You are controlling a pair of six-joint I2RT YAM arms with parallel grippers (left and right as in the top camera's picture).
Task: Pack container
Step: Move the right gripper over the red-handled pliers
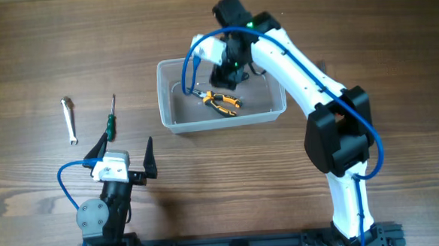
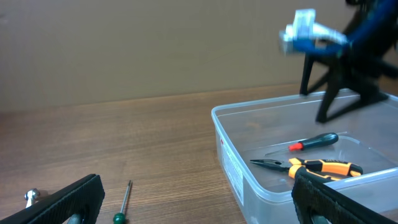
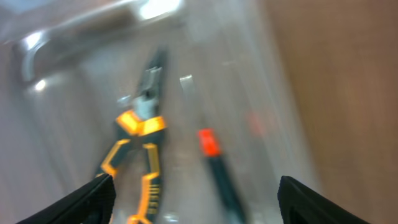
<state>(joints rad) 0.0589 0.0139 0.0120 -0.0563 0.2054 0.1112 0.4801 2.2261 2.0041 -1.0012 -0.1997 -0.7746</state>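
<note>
The clear plastic container (image 1: 219,123) stands at the table's middle back. Orange-and-black pliers (image 1: 223,102) lie inside it. My right gripper (image 1: 228,73) hangs open and empty over the container's back part. In the right wrist view (image 3: 196,199) its fingers are spread above the pliers (image 3: 140,143) and a black screwdriver with a red collar (image 3: 217,168). My left gripper (image 1: 124,164) is open and empty near the front left. The left wrist view (image 2: 196,186) shows the container (image 2: 249,180), the pliers (image 2: 311,166) and the screwdriver (image 2: 314,142).
A green-handled screwdriver (image 1: 111,121) and a silver wrench (image 1: 69,119) lie on the wood table left of the container. Both show low in the left wrist view, the screwdriver (image 2: 122,205) between the fingers and the wrench (image 2: 31,197) at the left.
</note>
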